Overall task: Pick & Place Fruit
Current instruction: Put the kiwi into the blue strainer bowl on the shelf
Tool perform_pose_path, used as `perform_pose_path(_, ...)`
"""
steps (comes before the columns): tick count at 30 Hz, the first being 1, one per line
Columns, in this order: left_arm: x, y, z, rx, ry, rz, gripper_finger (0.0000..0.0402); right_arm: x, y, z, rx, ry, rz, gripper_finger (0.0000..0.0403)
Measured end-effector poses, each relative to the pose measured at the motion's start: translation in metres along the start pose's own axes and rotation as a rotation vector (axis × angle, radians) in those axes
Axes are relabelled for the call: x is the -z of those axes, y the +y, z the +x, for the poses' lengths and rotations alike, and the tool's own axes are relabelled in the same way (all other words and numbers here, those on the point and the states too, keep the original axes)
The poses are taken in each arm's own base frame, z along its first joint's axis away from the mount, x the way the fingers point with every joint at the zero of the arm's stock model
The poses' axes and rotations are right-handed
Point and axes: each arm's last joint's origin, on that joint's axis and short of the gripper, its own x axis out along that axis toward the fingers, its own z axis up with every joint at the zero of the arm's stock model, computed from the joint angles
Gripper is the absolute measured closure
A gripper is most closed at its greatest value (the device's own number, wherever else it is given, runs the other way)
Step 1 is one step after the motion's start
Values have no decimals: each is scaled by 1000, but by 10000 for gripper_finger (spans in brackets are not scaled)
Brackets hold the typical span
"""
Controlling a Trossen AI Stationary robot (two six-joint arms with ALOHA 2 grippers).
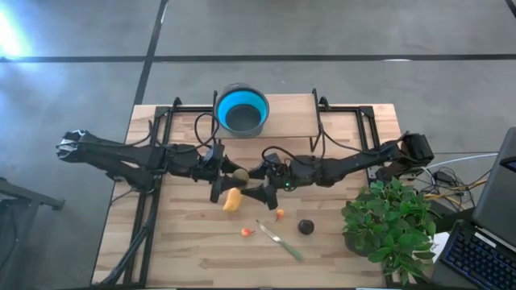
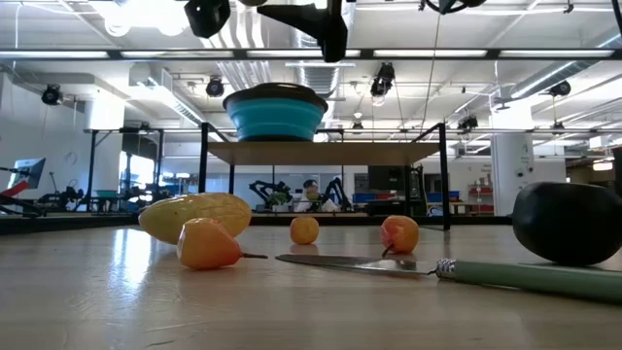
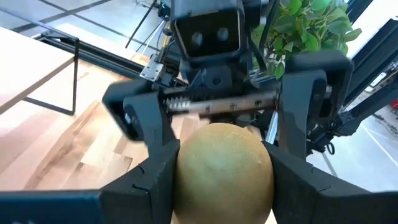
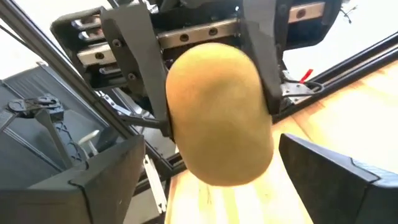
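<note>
Above the pale wood table, left gripper jaws clamped on olive-green fruit, right gripper jaws apart

blue bowl with grey rim: on raised wooden shelf at table's far edge | green-handled knife: flat on wooden table, near side, blade toward centre | leafy green plant: table's right near corner | keyboard: off table, far right
</note>
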Motion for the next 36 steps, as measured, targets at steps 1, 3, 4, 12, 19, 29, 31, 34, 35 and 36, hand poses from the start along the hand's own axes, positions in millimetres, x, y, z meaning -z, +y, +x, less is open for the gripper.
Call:
perform_pose_path(1, 0, 1, -1, -4, 4, 2, 200, -2, 1, -1, 0, -1, -3, 34)
perform_pose_path(3, 0, 1, -1, -9, 7, 4, 200, -4, 3, -4, 1, 2, -8, 35)
perform_pose_path(4, 0, 1, -2, -10, 4, 8, 200, -5, 4, -5, 0, -1, -11, 37)
perform_pose_path(12, -5, 1, -9, -11, -18, 53, 200, -19, 4, -20, 50, 32, -19, 58)
perform_pose_path(19, -15, 8, -22, -57, -70, 102, 200, -27, 5, -29, 71, 43, -29, 78)
perform_pose_path(29, -34, 35, -41, -185, -157, 121, 200, -33, 2, -42, 133, 96, -30, 100)
perform_pose_path(31, -37, 42, -43, -225, -163, 113, 200, -35, 0, -43, 141, 96, -29, 104)
perform_pose_path(34, -41, 54, -45, -283, -174, 100, 200, -39, -3, -44, 150, 85, -27, 111)
perform_pose_path(35, -42, 58, -46, -302, -179, 96, 200, -40, -4, -44, 154, 82, -26, 114)
perform_pose_path(36, -43, 62, -47, -323, -183, 92, 200, -41, -6, -44, 160, 79, -26, 116)
